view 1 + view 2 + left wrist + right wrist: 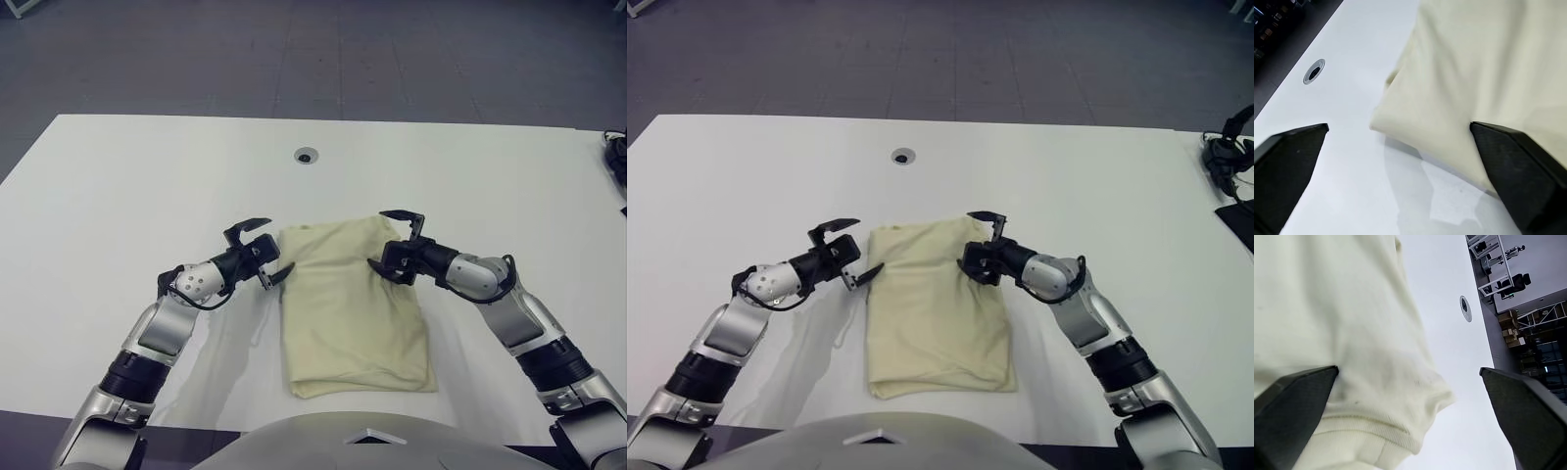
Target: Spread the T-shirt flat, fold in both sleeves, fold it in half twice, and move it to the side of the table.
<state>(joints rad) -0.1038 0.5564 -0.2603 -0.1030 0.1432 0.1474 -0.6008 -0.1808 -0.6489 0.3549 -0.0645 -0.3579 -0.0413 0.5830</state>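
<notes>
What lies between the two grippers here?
The far end of the folded T-shirt lies between the left gripper and right gripper, as both eye views show.

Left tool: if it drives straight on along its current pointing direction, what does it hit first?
Most likely the folded T-shirt: the open left tool points at its left edge, near the far corner. Height over the table is unclear, so it could skim above the cloth.
</notes>
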